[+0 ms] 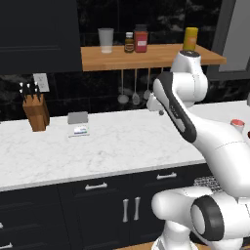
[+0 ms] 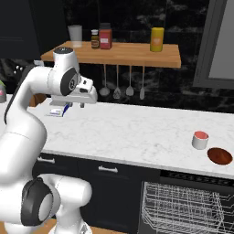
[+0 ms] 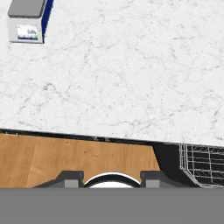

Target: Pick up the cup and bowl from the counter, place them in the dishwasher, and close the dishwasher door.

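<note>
The hand hangs high over the left part of the tabletop, pointing down, well apart from both items it must collect. In the hand view its two dark fingertips stand apart with only bare marble and floor beyond them, so the hand is part open and carries nothing; how wide it stands is hard to judge from so little of the tips.

The cup, white with a red-pink inside, stands upright near the right end of the tabletop. The bowl sits just beside it, nearer the front edge, and looks close to touching the cup, though this cannot be confirmed. Both rest directly above the dishwasher, presumably so that the transfer down is short. Its wire rack is drawn out and exposed, with nothing visible in the part of it that shows. The dishwasher door itself is not clearly distinguishable.

A small scale and a knife block stand at the back left of the tabletop, clear of the working area. Jars and a tumbler occupy the wooden shelf.

Assessment: the task is at its opening stage. The arm must swing right and descend on the cup, avoiding a knock to the adjacent bowl.
</note>
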